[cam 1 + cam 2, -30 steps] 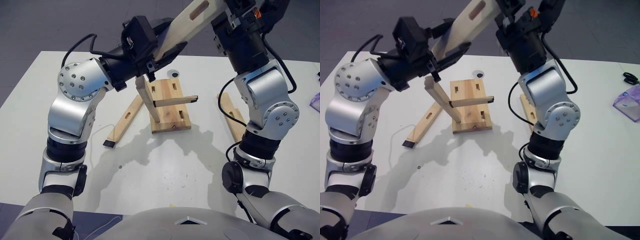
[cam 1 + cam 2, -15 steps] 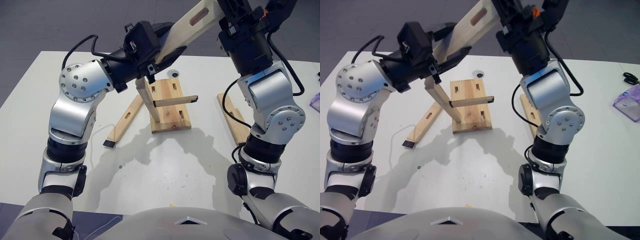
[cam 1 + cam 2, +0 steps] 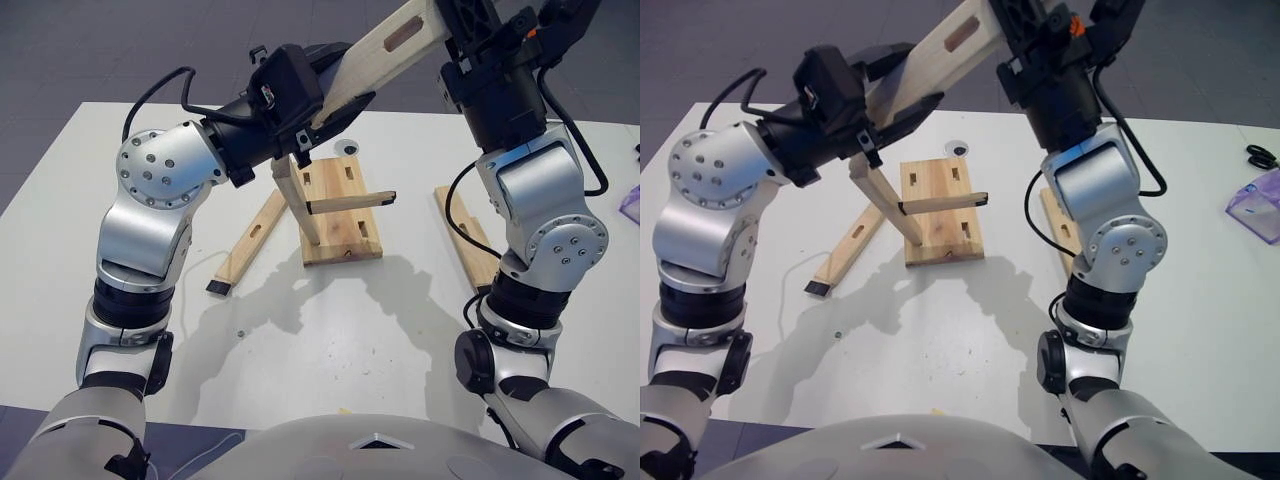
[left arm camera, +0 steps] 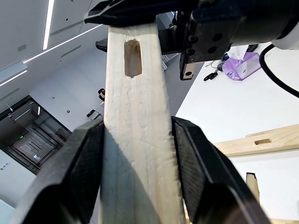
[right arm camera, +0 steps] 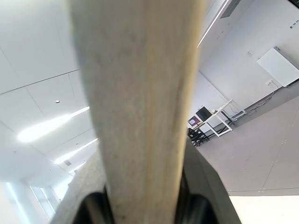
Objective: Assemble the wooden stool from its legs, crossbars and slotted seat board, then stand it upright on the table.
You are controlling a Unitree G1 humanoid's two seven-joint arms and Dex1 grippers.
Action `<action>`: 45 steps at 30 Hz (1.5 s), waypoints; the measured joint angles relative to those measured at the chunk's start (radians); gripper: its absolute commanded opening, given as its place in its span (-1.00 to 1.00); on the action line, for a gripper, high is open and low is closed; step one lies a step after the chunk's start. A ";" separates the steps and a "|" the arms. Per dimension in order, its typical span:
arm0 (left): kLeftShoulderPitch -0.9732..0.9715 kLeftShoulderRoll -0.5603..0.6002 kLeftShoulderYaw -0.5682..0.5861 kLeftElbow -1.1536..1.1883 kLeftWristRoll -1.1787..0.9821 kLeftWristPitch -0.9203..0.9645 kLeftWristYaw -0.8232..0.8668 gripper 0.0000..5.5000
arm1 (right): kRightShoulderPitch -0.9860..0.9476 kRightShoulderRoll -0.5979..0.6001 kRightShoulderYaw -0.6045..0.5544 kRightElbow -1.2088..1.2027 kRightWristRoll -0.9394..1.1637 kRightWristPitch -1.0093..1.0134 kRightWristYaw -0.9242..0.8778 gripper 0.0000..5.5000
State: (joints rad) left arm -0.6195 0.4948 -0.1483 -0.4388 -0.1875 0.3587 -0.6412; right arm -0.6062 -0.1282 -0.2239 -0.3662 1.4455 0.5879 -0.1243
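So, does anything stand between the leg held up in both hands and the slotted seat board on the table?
Partly. The planted leg on the seat board rises right below the held leg, near the left hand, and its crossbar juts over the board. The other slots look open.

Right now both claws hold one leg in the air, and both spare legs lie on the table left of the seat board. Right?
No. The left claw and right claw do hold the raised leg, but only one spare leg lies left of the seat board; the other spare leg lies on its right, as the left eye view shows.
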 measured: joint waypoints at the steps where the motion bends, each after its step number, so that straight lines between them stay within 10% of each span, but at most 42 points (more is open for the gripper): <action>1: 0.000 0.000 0.000 0.001 0.001 0.002 0.000 -0.01 | 0.000 0.003 -0.005 0.002 0.002 -0.010 0.004 -0.63; 9: -0.027 -0.026 0.214 0.011 -0.312 0.181 -0.011 0.50 | -0.004 -0.027 -0.076 0.078 -0.145 -0.116 -0.015 -0.63; 16: 0.110 0.207 0.348 0.109 -0.621 0.407 -0.344 0.96 | 0.004 -0.182 -0.164 0.162 -0.297 -0.130 0.041 -0.63; 25: 0.169 0.200 0.123 0.154 -0.440 0.301 -0.393 0.44 | 0.078 -0.237 -0.134 0.191 -0.449 -0.123 0.174 -0.63; 36: 0.171 0.136 0.121 0.126 -0.417 0.272 -0.278 -0.21 | 0.298 -0.278 0.057 0.127 -0.735 -0.093 0.306 -0.63; 45: 0.229 0.026 -0.017 0.003 -0.304 0.171 -0.126 -0.25 | 0.377 -0.213 0.151 0.106 -0.956 -0.258 0.350 -0.63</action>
State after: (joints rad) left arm -0.3907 0.5207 -0.1658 -0.4357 -0.4915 0.5297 -0.7668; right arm -0.2296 -0.3408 -0.0732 -0.2599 0.4893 0.3301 0.2255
